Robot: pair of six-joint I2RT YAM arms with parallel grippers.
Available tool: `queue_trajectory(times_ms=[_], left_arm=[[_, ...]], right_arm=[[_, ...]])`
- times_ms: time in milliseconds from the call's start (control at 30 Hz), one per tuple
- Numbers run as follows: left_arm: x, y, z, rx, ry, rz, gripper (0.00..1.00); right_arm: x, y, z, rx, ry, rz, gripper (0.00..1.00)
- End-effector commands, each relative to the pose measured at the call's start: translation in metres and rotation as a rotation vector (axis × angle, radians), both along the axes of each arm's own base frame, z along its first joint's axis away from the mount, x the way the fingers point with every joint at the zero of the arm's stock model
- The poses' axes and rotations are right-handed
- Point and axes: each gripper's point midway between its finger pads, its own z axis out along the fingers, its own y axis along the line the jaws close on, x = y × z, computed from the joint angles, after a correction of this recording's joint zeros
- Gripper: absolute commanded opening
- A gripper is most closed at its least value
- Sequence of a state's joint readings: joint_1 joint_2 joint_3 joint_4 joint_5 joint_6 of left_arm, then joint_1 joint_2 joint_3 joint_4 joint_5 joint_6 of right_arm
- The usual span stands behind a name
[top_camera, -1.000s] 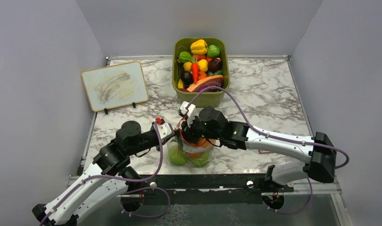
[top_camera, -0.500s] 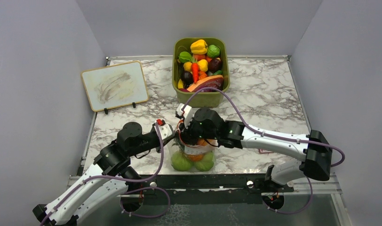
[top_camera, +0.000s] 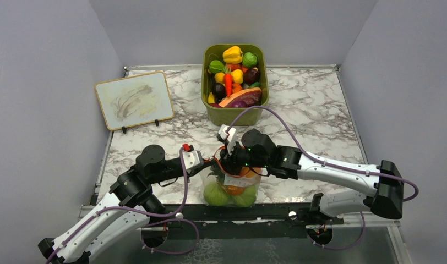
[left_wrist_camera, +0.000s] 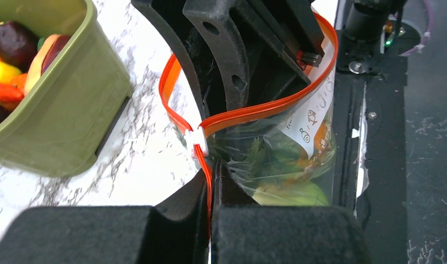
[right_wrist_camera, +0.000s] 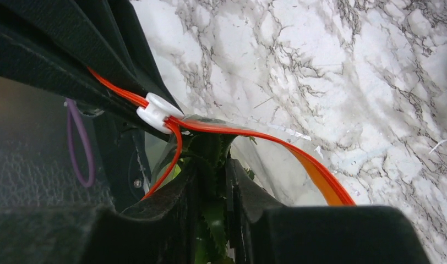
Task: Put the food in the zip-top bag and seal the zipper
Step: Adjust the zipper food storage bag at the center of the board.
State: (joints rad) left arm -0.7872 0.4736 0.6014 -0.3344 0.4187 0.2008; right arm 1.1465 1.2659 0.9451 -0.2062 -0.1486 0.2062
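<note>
Both arms meet at the zip-top bag (top_camera: 232,180), which hangs over the desk (top_camera: 315,110) close to its near edge. The food (top_camera: 235,191) is piled in its bottom: green balls either side of an orange fruit.

Top view: arm housings hide both grips.

Left wrist view: the left pincer (left_wrist_camera: 210,179) is clamped together on the zipper (left_wrist_camera: 249,113), just below the white slider (left_wrist_camera: 197,137). The bag mouth gapes in a wide loop, and the other arm's black body reaches down into it.

Right wrist view: the right pincer (right_wrist_camera: 210,187) has its fingers narrowly apart with a green leafy top between them. Whether they grip it or merely flank it, I cannot tell.

An olive bin (top_camera: 235,114) of other toy produce sits well behind the bag.

Against a second ago: the bag and both wrists sit further right and nearer the desk's edge, and the right arm's elbow has swung right too.
</note>
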Motion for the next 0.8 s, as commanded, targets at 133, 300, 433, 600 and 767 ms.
queue_trajectory(times_ms=[133, 300, 433, 600, 767], left_arm=[[-0.009, -0.017, 0.063, -0.180, -0.200, -0.124, 0.00], [-0.012, -0.018, 0.062, -0.181, -0.208, -0.148, 0.00], [-0.013, -0.020, 0.062, -0.179, -0.206, -0.160, 0.00], [-0.014, -0.022, 0.060, -0.180, -0.202, -0.177, 0.00], [-0.016, -0.024, 0.057, -0.177, -0.197, -0.193, 0.00]], right_arm=[[-0.037, -0.036, -0.021, -0.133, 0.125, 0.031, 0.41], [-0.024, -0.046, 0.019, -0.008, 0.066, -0.081, 0.49], [-0.016, -0.054, 0.040, 0.050, 0.043, -0.156, 0.51], [-0.006, -0.053, 0.057, 0.121, 0.031, -0.217, 0.47], [-0.004, -0.040, 0.074, 0.249, 0.029, -0.218, 0.31]])
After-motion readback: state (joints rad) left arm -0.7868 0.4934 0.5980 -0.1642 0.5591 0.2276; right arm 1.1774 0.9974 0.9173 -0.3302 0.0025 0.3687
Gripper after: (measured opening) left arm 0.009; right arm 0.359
